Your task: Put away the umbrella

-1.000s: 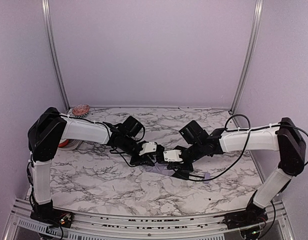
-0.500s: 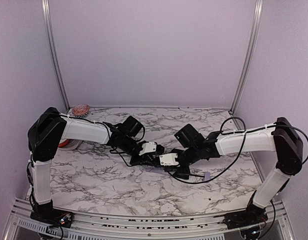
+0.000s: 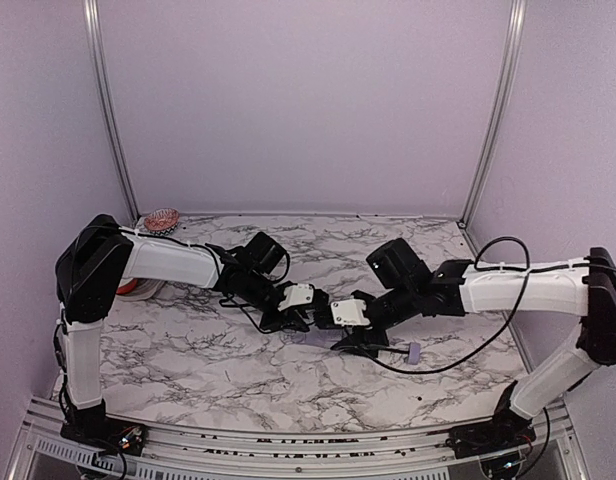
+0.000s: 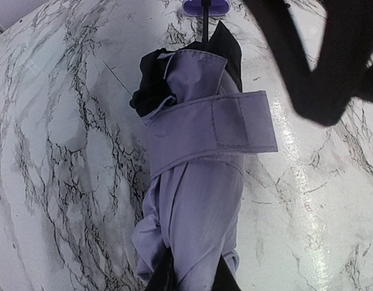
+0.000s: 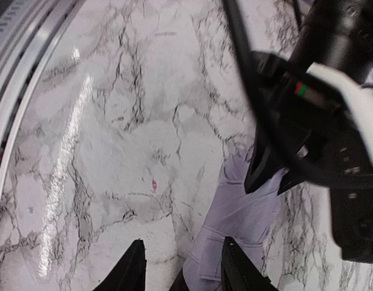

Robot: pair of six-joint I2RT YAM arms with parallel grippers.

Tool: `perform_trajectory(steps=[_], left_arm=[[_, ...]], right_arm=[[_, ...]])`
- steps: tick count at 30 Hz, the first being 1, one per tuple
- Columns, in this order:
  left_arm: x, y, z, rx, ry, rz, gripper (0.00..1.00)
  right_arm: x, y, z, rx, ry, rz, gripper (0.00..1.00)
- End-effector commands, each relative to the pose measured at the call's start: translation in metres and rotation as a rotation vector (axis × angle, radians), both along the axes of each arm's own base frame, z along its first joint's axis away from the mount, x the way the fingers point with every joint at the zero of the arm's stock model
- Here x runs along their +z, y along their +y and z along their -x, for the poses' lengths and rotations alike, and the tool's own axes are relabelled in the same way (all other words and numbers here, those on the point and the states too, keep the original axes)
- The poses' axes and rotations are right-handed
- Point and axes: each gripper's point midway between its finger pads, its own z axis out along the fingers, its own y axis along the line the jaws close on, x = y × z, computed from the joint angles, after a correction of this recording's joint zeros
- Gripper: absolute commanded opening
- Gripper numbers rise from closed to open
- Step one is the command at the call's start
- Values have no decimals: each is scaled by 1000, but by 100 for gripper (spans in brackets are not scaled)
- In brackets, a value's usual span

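The umbrella (image 4: 195, 182) lies folded on the marble table, its pale lavender fabric bundled with the strap (image 4: 235, 124) wrapped across it. Black lining shows near the shaft, and the small lavender handle (image 3: 413, 352) points right. My left gripper (image 4: 189, 277) is shut on the fabric at the canopy end, a black finger on each side. In the top view it sits at the table's middle (image 3: 304, 322). My right gripper (image 5: 183, 267) stands open just above the table. The strapped part of the umbrella (image 5: 238, 218) lies beside its right finger (image 5: 235, 267), not clamped.
A black cable (image 3: 438, 355) loops from the right arm over the table near the handle. A red patterned object (image 3: 161, 218) and a red-and-white thing (image 3: 133, 287) sit at the back left. The metal rail of the table's edge (image 5: 29, 60) runs along the right wrist view's upper left.
My right gripper has gone from shut to open, letting go of the umbrella. Its arm swung left, then back right. The left gripper has kept its hold and barely moved.
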Motion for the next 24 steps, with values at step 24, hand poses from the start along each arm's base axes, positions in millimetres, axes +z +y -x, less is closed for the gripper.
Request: perform_trajectory(steps=[24], left_arm=[[-54,51,18,77,97,-254,21]], right_arm=[[-2,-13,-74,-380,416,-125,55]])
